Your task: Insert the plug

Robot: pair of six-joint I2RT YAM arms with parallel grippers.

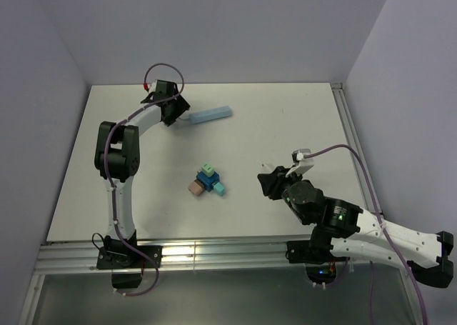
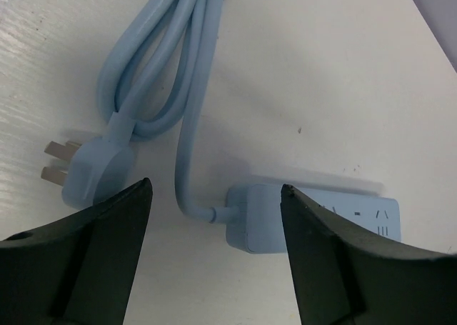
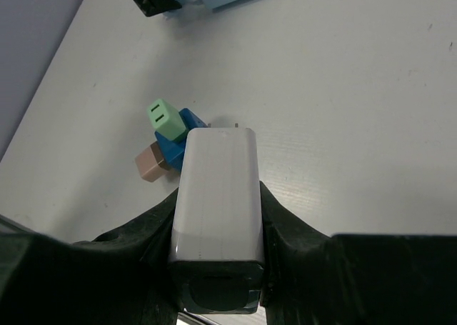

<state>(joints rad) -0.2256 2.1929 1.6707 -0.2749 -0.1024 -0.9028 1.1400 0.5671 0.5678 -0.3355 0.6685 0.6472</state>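
My right gripper (image 1: 265,181) clamps the white plug (image 3: 218,186), prongs leading toward the nearby socket cubes (image 1: 207,181) at 9 o'clock; my left gripper (image 2: 214,193) hangs open over the power strip (image 2: 314,219).

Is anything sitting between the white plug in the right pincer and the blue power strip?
No. The cluster of coloured adapters lies on the table just ahead-left of the white plug. The left pincer hangs open over the power strip at its cord end; its sockets look uncovered.
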